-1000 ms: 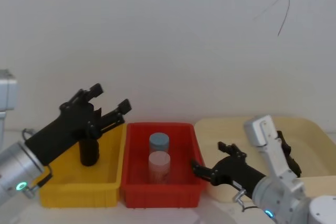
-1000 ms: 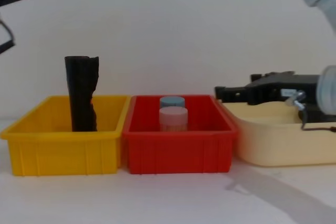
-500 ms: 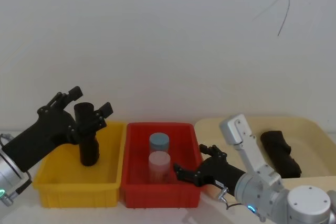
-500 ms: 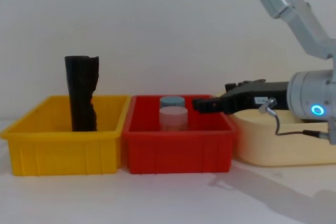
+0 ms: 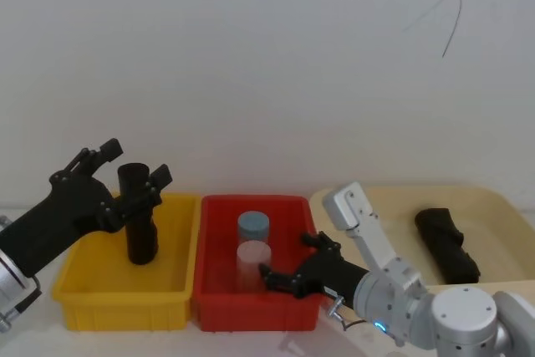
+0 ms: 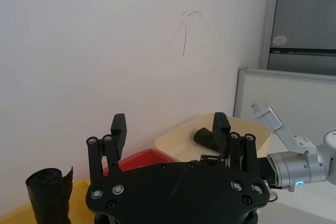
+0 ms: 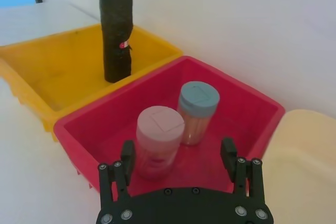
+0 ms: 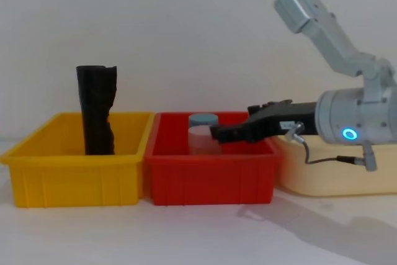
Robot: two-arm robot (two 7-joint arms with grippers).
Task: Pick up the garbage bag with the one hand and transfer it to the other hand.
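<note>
Barely begun: left gripper (image 5: 135,165) hovered above the ungrasped garbage bag (image 5: 142,232), right gripper (image 5: 288,262) over the red bin (image 5: 226,307), both jaws spread.

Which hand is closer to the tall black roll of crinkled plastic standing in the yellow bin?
Left. The left hand hovers open above that black roll, over the yellow bin. The right hand is open over the neighbouring red bin, by the pink-lidded jar.

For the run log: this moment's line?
left gripper: open, near garbage bag | right gripper: open, over red bin | garbage bag: upright in yellow bin
</note>
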